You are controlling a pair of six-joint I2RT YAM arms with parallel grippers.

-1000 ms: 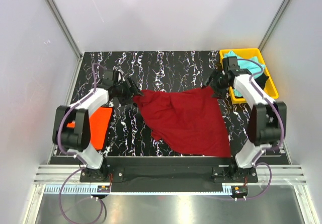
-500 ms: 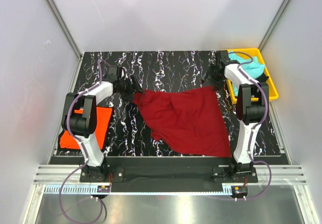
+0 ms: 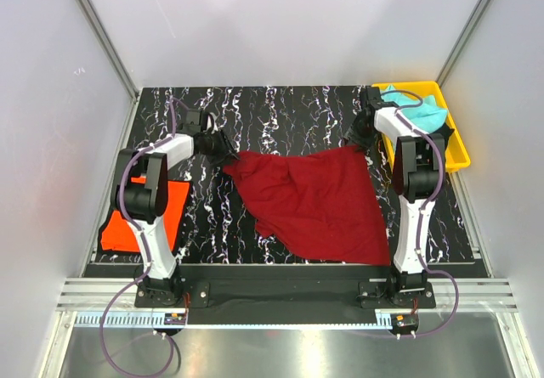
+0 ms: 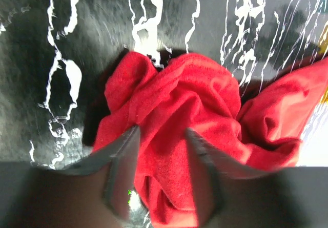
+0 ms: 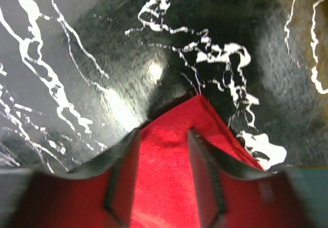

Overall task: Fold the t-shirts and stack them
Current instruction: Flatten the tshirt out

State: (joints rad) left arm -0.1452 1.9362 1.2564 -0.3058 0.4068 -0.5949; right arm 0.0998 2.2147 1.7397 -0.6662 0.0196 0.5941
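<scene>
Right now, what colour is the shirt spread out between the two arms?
The shirt is dark red, plain with no pattern; the top external view shows it best.

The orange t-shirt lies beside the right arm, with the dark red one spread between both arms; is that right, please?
Not quite: the top external view shows the orange t-shirt beside the left arm; the dark red one is spread between both arms.

A bunched red t-shirt (image 4: pixel 179 95) lies mid-frame on the black marbled table (image 4: pixel 77 33); at lower centre, the left gripper (image 4: pixel 161 133) straddles one crumpled fold.
</scene>
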